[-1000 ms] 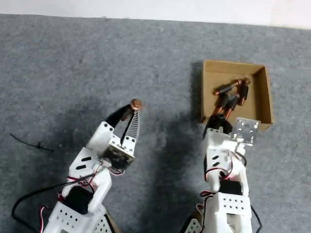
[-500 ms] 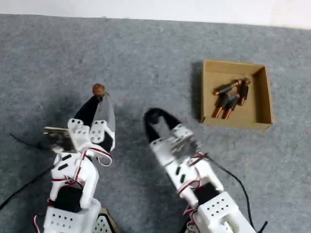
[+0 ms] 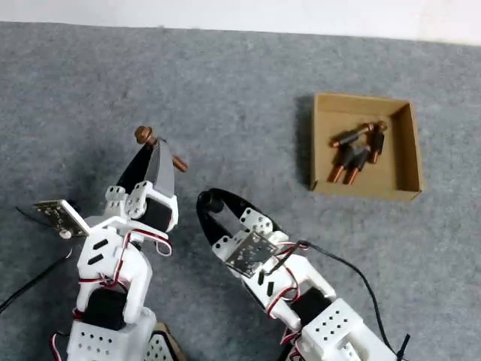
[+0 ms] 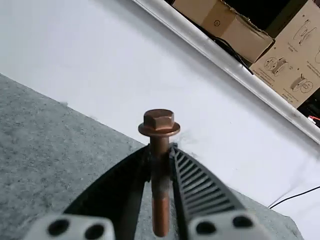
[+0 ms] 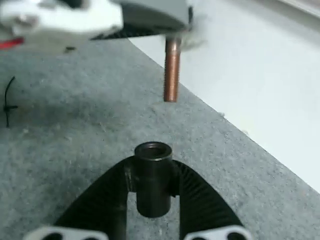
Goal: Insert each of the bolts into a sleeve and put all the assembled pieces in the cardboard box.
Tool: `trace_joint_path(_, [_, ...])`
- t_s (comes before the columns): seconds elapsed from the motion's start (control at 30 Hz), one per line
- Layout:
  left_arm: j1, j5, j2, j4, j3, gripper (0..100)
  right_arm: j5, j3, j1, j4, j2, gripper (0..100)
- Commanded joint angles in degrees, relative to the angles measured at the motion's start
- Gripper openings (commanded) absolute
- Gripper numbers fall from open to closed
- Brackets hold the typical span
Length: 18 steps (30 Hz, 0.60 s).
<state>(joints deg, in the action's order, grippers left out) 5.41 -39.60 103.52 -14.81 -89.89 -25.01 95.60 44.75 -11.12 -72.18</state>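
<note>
- Grey, fuzzy, carpet-like mat [image 3: 248, 90] covers the whole table. One thin black cable tie [image 5: 7, 102] lies on it beside the left arm.
- Two arms, white printed plastic with red and black wiring, stand side by side at the near edge.
- Left gripper [image 3: 152, 150]: one black finger and one ribbed finger are pinched on one bolt [image 4: 159, 165]. The bolt is copper-coloured with a hexagonal flanged head and a threaded round shank. Its head stands clear past the fingertips, and the shank end sticks out on the other side, toward the right arm.
- Right gripper [image 3: 218, 207]: two curved black fingers clamp one sleeve [image 5: 152, 180], a short black cylinder with an open bore. It is held upright with its mouth facing up.
- From the right wrist, the bolt's shank end hangs above the sleeve's mouth, roughly in line with it and not touching.
- Farther off to the right, one cardboard box [image 3: 368, 192] sits on the mat. It is shallow, square, open-topped and brown.
- Assembled pieces [image 3: 351, 138] lie loose inside it. I count four, each a copper bolt in a black sleeve.
- One white board [image 3: 225, 13] runs along the mat's far edge.
- Behind it stand two brown cartons [image 4: 215, 22], one printed with line drawings. The lettering is too small to read.
</note>
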Motion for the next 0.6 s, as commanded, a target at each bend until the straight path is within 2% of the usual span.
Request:
trace_joint_path(0.0, [-0.40,-0.62,1.10,1.49,3.56,1,-1.05,7.43,-0.04,0.13,-0.57,0.6])
trace_joint_path(0.13, [0.40,-0.62,1.01,1.41,3.38,1,-0.88,7.43,-3.38,-0.31,-0.75,0.6])
trace_joint_path(0.23, [4.97,-0.44,1.01,1.41,1.71,1,-0.79,7.43,-4.44,-0.31,-0.75,0.6])
trace_joint_path(0.4, [12.53,9.58,1.01,1.85,-1.45,1,-0.79,7.43,-4.35,-0.22,-0.75,0.6])
trace_joint_path(0.57, [17.63,10.81,1.01,1.85,-3.21,1,-0.79,7.43,-4.53,0.13,-0.75,0.6])
